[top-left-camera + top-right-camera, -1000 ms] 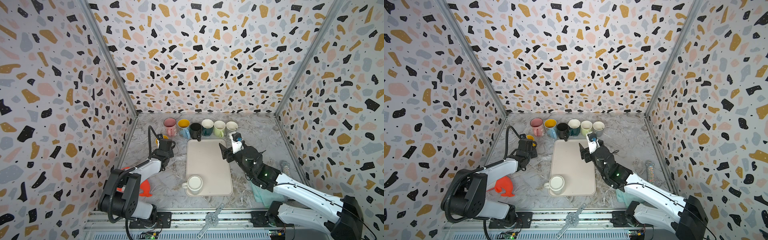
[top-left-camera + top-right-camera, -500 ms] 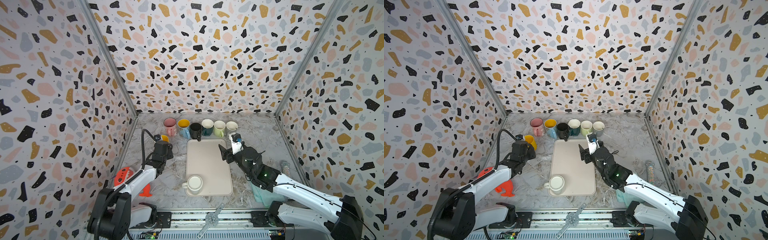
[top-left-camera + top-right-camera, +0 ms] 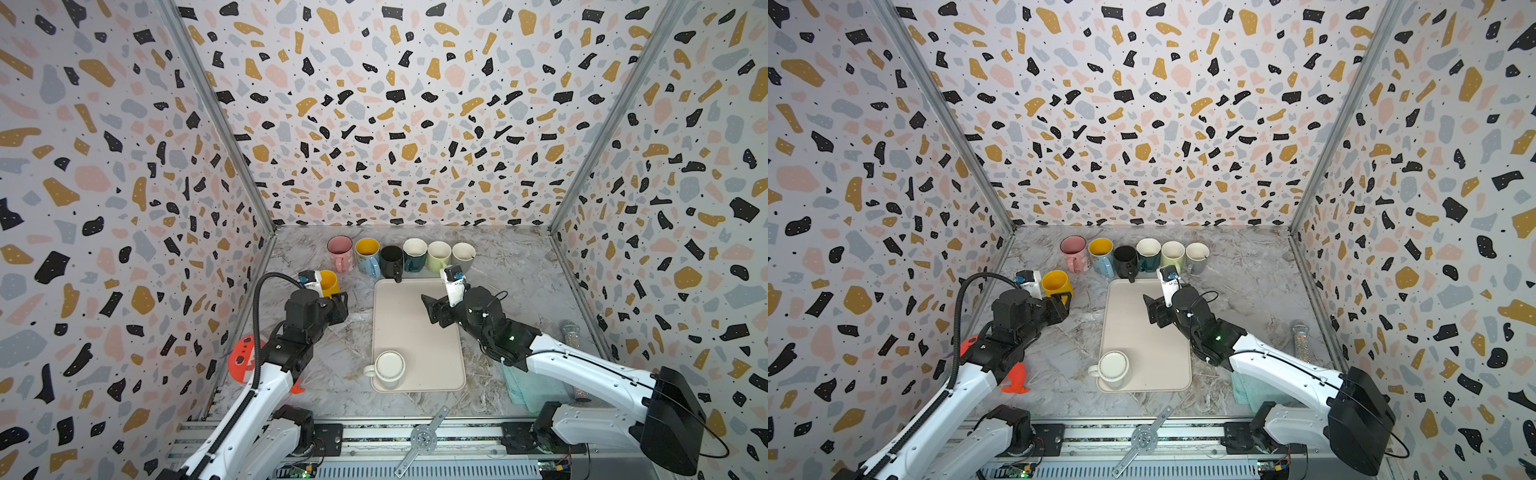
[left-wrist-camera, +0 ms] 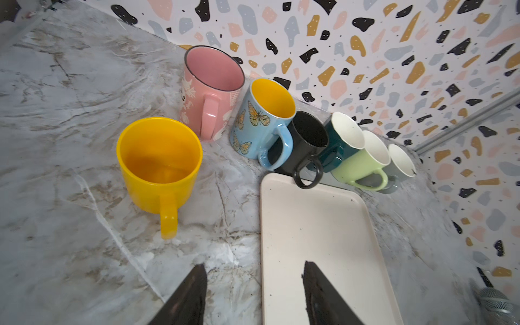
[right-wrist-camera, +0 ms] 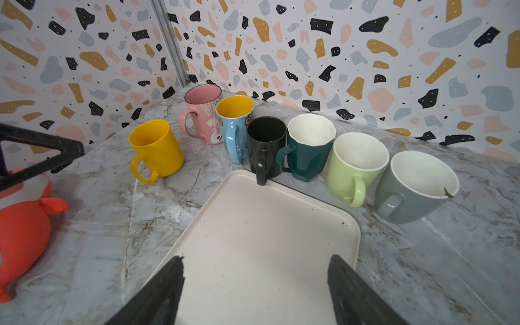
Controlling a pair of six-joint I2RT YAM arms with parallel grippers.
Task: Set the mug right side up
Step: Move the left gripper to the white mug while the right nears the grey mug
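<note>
Mug [image 4: 159,166] just beyond left hand [image 4: 253,265]

**My two arms** [image 3: 582,370]: white shells between black joint housings. Behind my left claw [image 4: 253,281], a ribbed black cable [image 3: 257,307] arches over the wrist. Behind my right claw [image 5: 254,270], a green light [image 3: 512,337] glows. Black wedge fingers [image 5: 157,295]; a white camera block [image 3: 453,286], blue-marked, beside each claw.

I count seven upright mugs [image 5: 264,146], one upside-down white mug [image 3: 389,365], one tray [image 3: 415,320], one orange toy [image 5: 22,225], one teal cloth [image 3: 530,388] and one glittery microphone [image 3: 568,331].
</note>
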